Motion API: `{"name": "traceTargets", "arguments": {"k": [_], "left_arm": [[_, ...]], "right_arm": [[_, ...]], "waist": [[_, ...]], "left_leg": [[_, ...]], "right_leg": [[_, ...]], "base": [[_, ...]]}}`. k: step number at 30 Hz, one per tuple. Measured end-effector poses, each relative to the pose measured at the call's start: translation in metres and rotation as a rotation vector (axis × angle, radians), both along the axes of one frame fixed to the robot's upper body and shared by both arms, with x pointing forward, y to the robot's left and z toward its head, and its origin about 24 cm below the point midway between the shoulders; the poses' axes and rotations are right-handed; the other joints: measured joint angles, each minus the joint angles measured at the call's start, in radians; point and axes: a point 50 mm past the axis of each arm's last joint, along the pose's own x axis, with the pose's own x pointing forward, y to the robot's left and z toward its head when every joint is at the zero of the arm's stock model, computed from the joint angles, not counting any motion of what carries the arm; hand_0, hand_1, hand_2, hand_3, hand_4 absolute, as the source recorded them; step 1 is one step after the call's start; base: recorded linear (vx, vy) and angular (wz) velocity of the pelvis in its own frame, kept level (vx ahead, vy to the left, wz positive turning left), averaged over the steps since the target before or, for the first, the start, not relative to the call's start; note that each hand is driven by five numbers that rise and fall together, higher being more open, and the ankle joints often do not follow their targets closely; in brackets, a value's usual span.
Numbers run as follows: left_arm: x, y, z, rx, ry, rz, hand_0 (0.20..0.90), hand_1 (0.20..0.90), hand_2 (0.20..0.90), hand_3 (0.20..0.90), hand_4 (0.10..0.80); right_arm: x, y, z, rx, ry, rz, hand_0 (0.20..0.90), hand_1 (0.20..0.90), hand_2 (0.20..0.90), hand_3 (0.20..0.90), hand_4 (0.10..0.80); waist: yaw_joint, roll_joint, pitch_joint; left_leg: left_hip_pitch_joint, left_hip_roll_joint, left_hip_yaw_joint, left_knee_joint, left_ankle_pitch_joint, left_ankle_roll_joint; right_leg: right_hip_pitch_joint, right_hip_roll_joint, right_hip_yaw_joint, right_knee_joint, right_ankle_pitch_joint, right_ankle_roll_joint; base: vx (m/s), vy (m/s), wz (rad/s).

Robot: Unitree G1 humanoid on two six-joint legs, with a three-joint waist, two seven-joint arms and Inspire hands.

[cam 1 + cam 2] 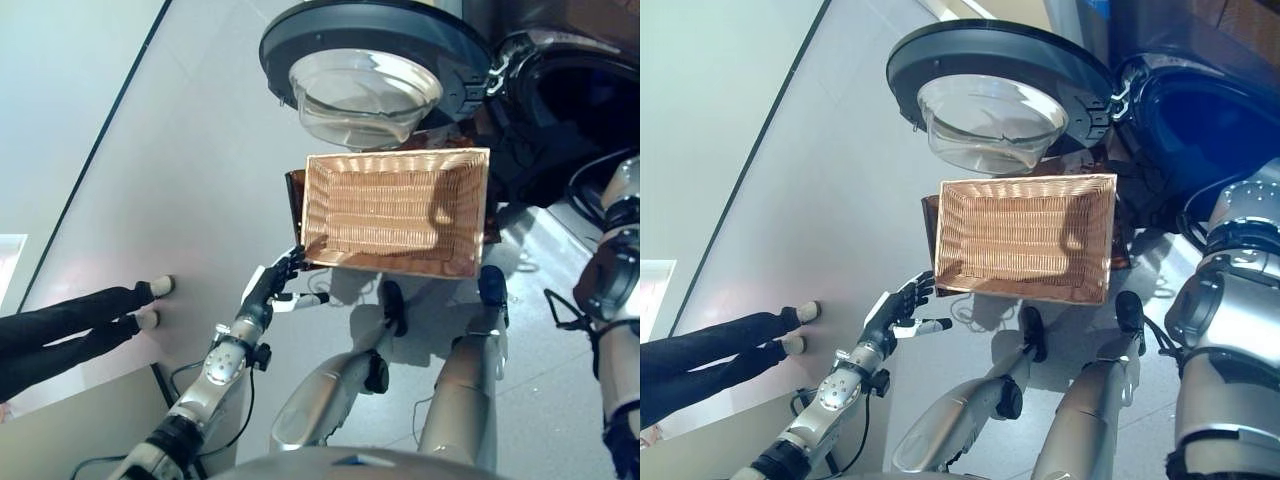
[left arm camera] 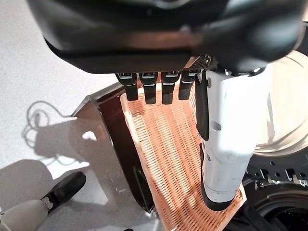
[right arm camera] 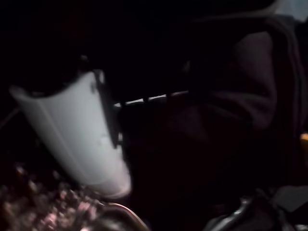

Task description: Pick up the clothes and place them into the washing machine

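Beyond the wicker basket (image 1: 396, 212), seen from the left eye, the washing machine (image 1: 570, 110) stands with its round door (image 1: 372, 70) swung wide, the glass bowl of the door hanging just above the basket's far rim. The basket holds no clothes. The right arm runs from the right edge toward the dark drum opening, and its hand is hidden there. The left hand (image 1: 275, 285) sits just beside the basket's near left corner, fingers straight and relaxed, gripping nothing. A person's dark-trousered legs (image 1: 70, 325) and pale shoes lie well apart at the left edge, on the grey floor (image 1: 180, 180).

From the right eye, the left hand (image 1: 898, 305) shows apart from the basket (image 1: 1025, 238), its white-covered thumb sticking out sideways; a dark brown stand (image 1: 930, 215) shows under the basket's left side. The drum mouth looks deep blue here, and the right hand does not show.

At the left wrist, the fingers (image 2: 147, 89) reach straight over the basket's woven rim, the white thumb alongside them above the weave; the dark stand and the door's glass edge flank the basket.

At the right wrist, nearly all is dark: the right hand's white thumb cover (image 3: 79, 134) stands out against black, with a dark, cloth-like bulk (image 3: 250, 91) past it. Whether that is the clothes, and whether the fingers hold it, I cannot tell.
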Motion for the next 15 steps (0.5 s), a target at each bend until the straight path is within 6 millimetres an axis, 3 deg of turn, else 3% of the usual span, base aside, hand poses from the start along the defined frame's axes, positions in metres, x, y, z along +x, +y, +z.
{"name": "traceTargets", "arguments": {"k": [11, 12, 13, 15], "left_arm": [[0.001, 0.01, 0.002, 0.033, -0.01, 0.006, 0.9, 0.9, 0.9, 0.9, 0.8], [0.001, 0.01, 0.001, 0.034, -0.009, 0.007, 0.9, 0.9, 0.9, 0.9, 0.8], [0.0, 0.01, 0.002, 0.033, -0.011, 0.006, 0.9, 0.9, 0.9, 0.9, 0.8], [0.001, 0.01, 0.003, 0.03, -0.019, 0.006, 0.9, 0.9, 0.9, 0.9, 0.8]], "right_arm": [[-0.008, -0.006, 0.015, -0.049, 0.048, -0.035, 0.2, 0.2, 0.2, 0.2, 0.3], [-0.007, -0.006, 0.019, -0.06, 0.046, -0.034, 0.362, 0.362, 0.362, 0.362, 0.416], [-0.006, -0.005, 0.019, -0.06, 0.052, -0.028, 0.9, 0.9, 0.9, 0.9, 0.8], [-0.006, -0.005, 0.018, -0.05, 0.063, -0.022, 0.9, 0.9, 0.9, 0.9, 0.8]], "waist": [[0.0, 0.0, 0.0], [0.0, -0.001, 0.001], [0.0, -0.001, 0.001], [0.0, -0.001, 0.001]], "left_leg": [[-0.016, -0.025, 0.009, 0.0, -0.003, -0.003], [-0.019, -0.028, 0.014, 0.0, -0.003, -0.003], [-0.019, -0.029, 0.016, 0.0, -0.003, -0.002], [-0.019, -0.031, 0.016, 0.0, -0.004, -0.001]], "right_leg": [[-0.036, -0.021, 0.018, 0.032, -0.016, 0.015], [-0.041, -0.022, 0.025, 0.032, -0.015, 0.017], [-0.04, -0.023, 0.027, 0.032, -0.015, 0.018], [-0.04, -0.024, 0.027, 0.032, -0.015, 0.018]], "base": [[-0.002, 0.0, 0.01], [-0.011, -0.001, -0.05], [-0.01, 0.001, -0.04], [0.0, 0.0, 0.0]]}}
